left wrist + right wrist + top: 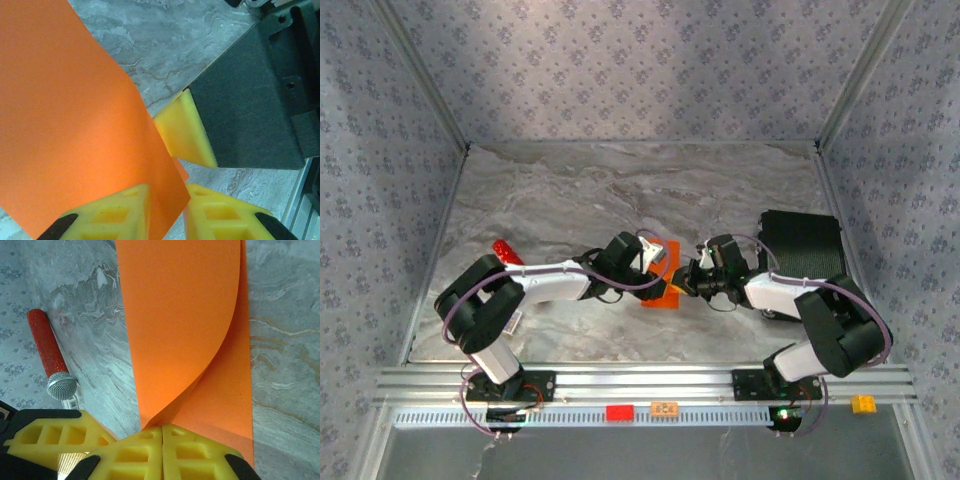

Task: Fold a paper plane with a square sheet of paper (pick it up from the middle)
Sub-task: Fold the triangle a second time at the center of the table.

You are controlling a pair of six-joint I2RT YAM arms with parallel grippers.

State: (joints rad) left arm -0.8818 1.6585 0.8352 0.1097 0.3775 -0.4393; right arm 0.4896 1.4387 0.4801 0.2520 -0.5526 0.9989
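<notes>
Jaws of the right gripper (pixel 162 429) are clamping the half-folded square sheet of paper (pixel 180 315) at mid table (pixel 285 340). Left gripper (pixel 167 189) jaws are standing slightly parted around its edge. Unpressed, the curled flap risks springing open and skewing the crease.

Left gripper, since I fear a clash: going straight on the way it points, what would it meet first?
Beyond the thin bright orange paper sheet in its jaws, likely a yellow fingertip of the right gripper; depth unclear.
</notes>
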